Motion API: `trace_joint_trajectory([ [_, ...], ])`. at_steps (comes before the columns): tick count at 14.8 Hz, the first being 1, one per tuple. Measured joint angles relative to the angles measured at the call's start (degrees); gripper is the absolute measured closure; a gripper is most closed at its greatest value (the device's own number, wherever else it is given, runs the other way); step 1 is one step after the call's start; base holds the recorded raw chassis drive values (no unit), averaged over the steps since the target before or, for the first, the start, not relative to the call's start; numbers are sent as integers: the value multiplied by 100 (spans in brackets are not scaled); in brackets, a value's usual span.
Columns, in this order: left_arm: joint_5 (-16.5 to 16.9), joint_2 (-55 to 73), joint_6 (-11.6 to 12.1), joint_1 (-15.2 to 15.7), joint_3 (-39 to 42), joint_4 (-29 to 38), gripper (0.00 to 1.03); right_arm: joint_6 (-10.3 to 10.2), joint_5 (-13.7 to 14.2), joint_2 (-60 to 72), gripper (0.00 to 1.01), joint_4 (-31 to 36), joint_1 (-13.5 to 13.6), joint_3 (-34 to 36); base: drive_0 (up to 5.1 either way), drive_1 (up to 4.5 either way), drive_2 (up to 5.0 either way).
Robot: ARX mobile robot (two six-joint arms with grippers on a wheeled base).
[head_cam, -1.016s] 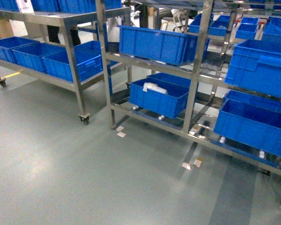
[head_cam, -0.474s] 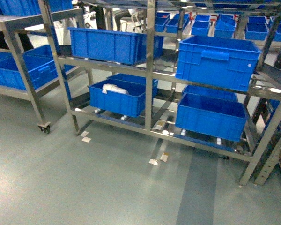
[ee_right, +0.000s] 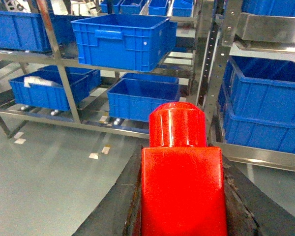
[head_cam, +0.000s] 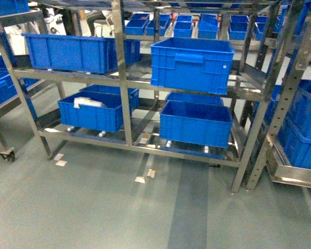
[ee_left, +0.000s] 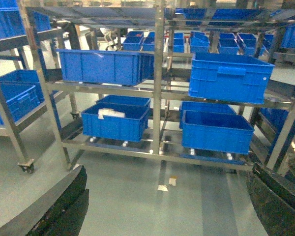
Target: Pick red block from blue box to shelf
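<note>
The red block (ee_right: 182,182), a glossy brick with one round stud pointing forward, fills the lower middle of the right wrist view. My right gripper (ee_right: 179,162) is shut on it, a dark finger pressed against each side. In the left wrist view my left gripper (ee_left: 168,196) is open, its black fingers (ee_left: 64,206) far apart with only floor between them. The shelf (head_cam: 127,78), a silver steel rack holding dark blue crates, stands ahead across the floor and also shows as the shelf (ee_left: 159,98) and the shelf (ee_right: 64,83). The blue box is out of view. Neither gripper shows in the head view.
Dark blue crates (head_cam: 192,65) sit on both tiers; the lower left crate (head_cam: 90,111) holds something white. Another rack (head_cam: 285,104) with crates stands to the right. A wheeled rack's caster (head_cam: 8,154) is at the left. Tape marks (head_cam: 145,176) lie on the grey floor.
The head view has swung to the right: the shelf and its crates slid leftward in the frame, and the rack on the right came into view.
</note>
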State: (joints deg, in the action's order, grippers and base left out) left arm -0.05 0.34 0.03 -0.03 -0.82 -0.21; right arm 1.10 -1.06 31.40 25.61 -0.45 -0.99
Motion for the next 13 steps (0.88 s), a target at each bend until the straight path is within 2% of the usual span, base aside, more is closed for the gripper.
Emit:
trace_joint_trajectory([
  [13,0,0,0,0,0,0,5,0,0,-2,74,2,0,0,-154,-154,-154],
])
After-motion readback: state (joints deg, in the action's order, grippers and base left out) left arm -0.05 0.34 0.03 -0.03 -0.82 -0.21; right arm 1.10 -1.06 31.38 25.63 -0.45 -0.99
